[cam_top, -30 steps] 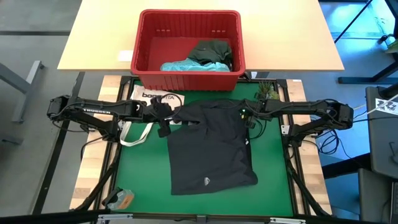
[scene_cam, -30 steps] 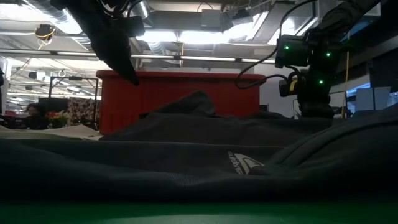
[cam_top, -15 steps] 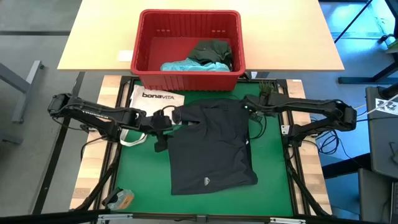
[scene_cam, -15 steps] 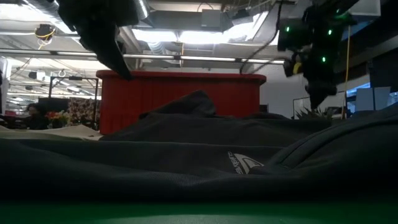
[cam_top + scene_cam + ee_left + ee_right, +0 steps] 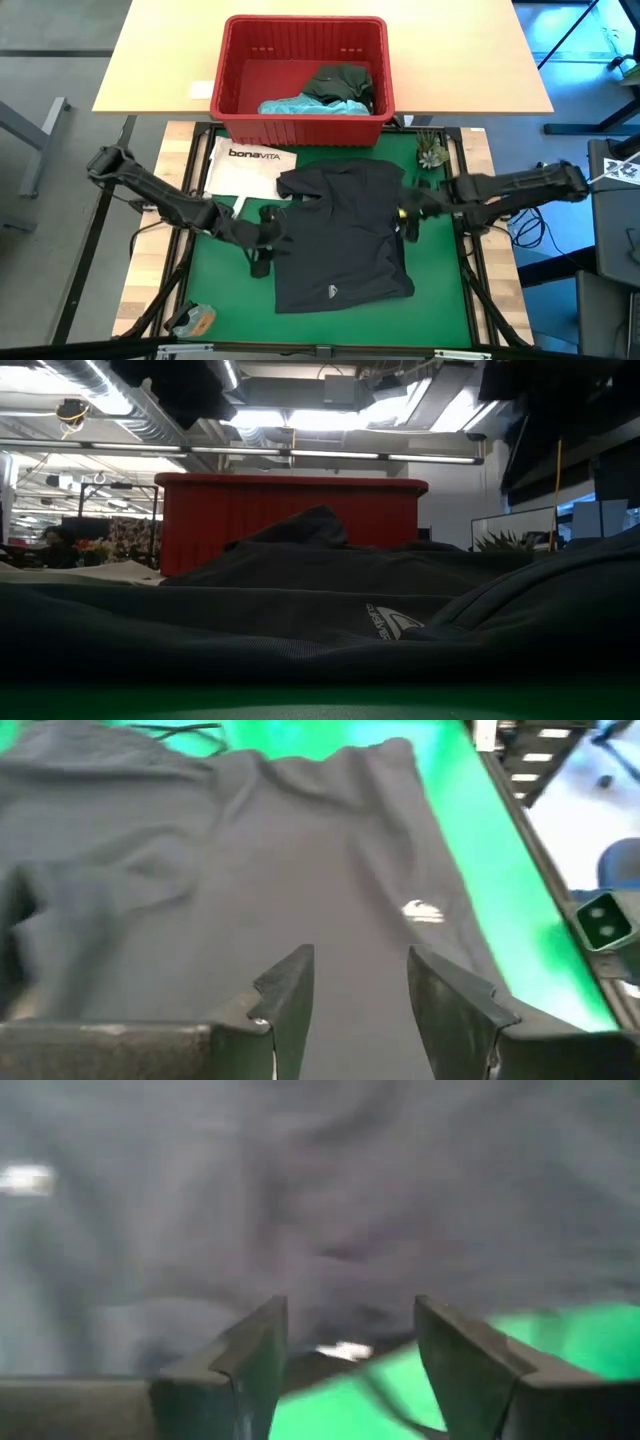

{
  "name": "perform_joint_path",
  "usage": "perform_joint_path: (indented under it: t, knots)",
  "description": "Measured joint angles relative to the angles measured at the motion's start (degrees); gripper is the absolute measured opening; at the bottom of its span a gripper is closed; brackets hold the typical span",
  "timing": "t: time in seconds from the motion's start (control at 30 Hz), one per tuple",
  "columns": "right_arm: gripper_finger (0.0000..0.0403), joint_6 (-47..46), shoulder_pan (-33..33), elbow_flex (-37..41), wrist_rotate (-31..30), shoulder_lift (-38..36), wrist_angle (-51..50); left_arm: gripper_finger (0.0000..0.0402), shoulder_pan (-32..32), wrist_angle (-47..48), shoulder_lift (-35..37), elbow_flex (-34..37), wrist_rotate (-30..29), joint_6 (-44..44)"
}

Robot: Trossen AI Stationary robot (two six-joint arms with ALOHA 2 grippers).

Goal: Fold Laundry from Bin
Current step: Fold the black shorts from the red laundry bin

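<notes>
- Dark grey garment [image 5: 340, 232] lies spread on the green mat [image 5: 440, 270] of my table, its top edge just short of the red bin [image 5: 304, 78].
- Two more pieces wait in that bin: a turquoise one [image 5: 300, 104] and a dark green one [image 5: 340, 82].
- My left tool [image 5: 262, 240] sits at the garment's left edge, about halfway down. Its fingers [image 5: 288, 992] are apart with nothing between them, the cloth below.
- My right tool [image 5: 408, 215] is at the opposite edge, also spread and empty, over the hem where grey meets green.
- As I read it, we are in the folding step for this first piece: laid out, not yet folded, both tools lined up on its sides.
- Next I would move both tools down to the garment's bottom corners and grip it there. The fabric is limp, so a shallow bite could slip or drag the whole piece.
- A white tote [image 5: 246, 166] lies beside the left sleeve; I would keep clear of its strap.
</notes>
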State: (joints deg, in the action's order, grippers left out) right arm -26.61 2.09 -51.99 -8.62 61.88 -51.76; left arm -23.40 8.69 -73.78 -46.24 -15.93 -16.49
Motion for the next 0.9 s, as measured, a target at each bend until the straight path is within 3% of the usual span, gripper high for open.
perform_joint_path:
  t: [0.2, 0.53, 0.73, 0.9]
  knots:
    - [0.0216, -6.77, 14.64, 0.00, 4.28, 0.23, 9.44, 0.0132, -3.94, -12.06, -7.15, 0.00, 0.38, -0.43]
    - [0.0216, -25.63, 33.66, 0.42, -4.05, 6.55, 11.46, 0.0084, -10.13, -20.04, -17.62, 0.00, 0.40, -9.80]
    - [0.0216, -34.85, 39.12, 0.44, -4.83, 16.42, 11.25, 0.0061, -12.76, -20.52, -22.19, 0.00, 0.40, -15.68]
    - [0.0216, -38.92, 40.00, 0.44, -7.27, 24.09, 11.39, 0.0050, -13.88, -23.60, -25.48, 0.00, 0.38, -16.47]
